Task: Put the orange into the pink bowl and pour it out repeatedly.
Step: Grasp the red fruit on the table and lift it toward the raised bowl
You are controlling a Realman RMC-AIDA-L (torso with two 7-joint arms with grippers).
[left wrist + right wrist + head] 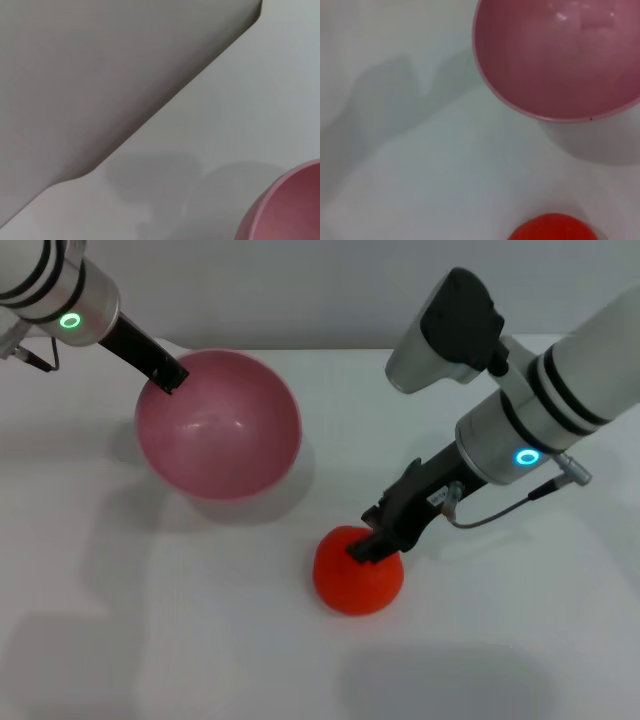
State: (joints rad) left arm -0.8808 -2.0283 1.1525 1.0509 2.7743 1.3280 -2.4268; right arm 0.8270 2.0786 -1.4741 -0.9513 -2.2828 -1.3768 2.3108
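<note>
Orange (358,572) is lying on the white table (520,640), near and right of the bowl (218,424) and apart from it. The right gripper (372,544) is at the fruit's upper side with its dark fingers; whether they are pinching it, only resting on it or not touching it cannot be told. The pink bowl is being held at its far-left rim by the left gripper (166,378), pinched onto the edge, and is being tilted with its hollow toward the near right. Nothing is lying inside the bowl.
</note>
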